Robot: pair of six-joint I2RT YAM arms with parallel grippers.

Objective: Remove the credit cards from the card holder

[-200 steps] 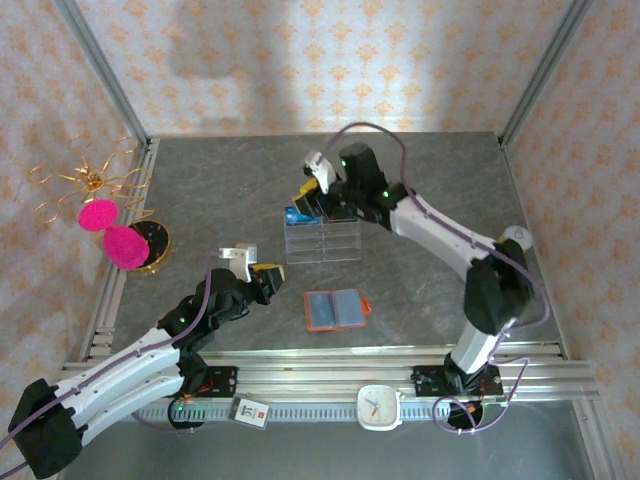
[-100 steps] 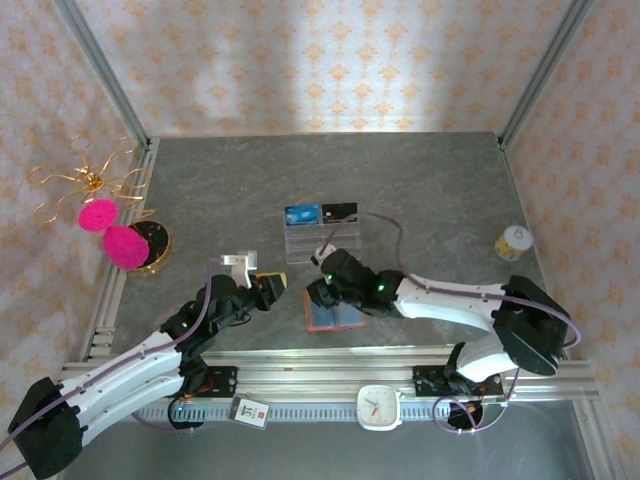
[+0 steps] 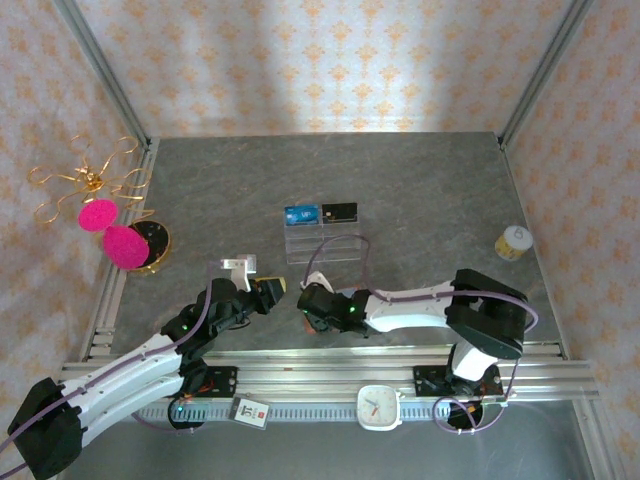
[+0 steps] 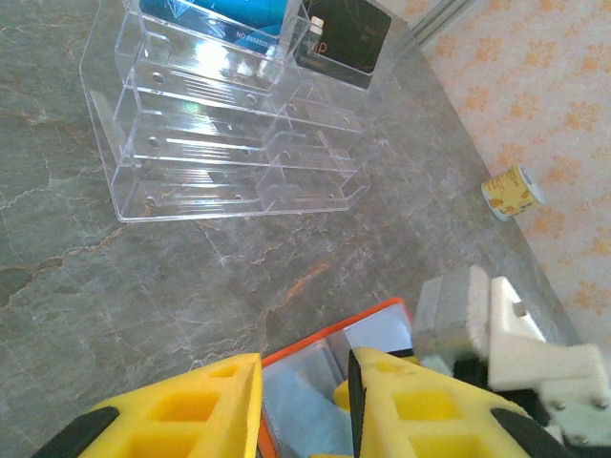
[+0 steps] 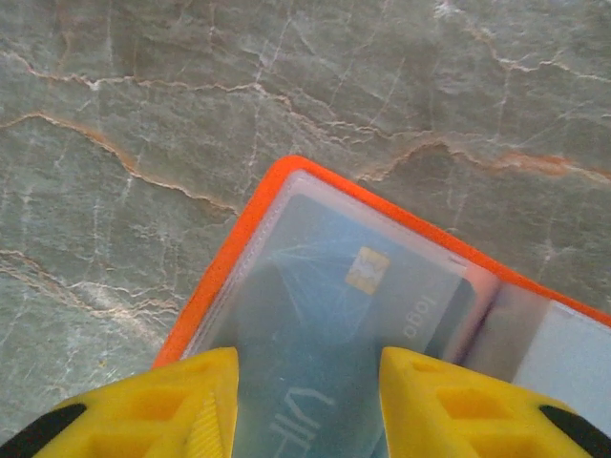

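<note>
The orange card holder (image 5: 253, 215) lies open on the grey table. A blue credit card (image 5: 353, 315) with a gold chip sits under its clear sleeve. My right gripper (image 5: 305, 367) is open just above it, one yellow finger on each side of that card. In the top view the right gripper (image 3: 312, 305) covers the holder. My left gripper (image 3: 268, 288) hovers just left of it, open with nothing between its fingers. In the left wrist view the holder (image 4: 329, 348) shows beyond the left gripper (image 4: 304, 361). A blue card (image 3: 303, 213) and a black card (image 3: 340, 212) stand in the clear tray.
The clear plastic tray (image 3: 322, 243) stands behind the holder, mid-table. A small yellow can (image 3: 513, 242) lies at the right. Pink flowers on a gold stand (image 3: 112, 232) sit at the left edge. A white clock (image 3: 378, 405) rests on the front rail.
My right arm has swung from the clear tray at the back down to the card holder at the front and has opened slightly. The left arm has barely moved.
</note>
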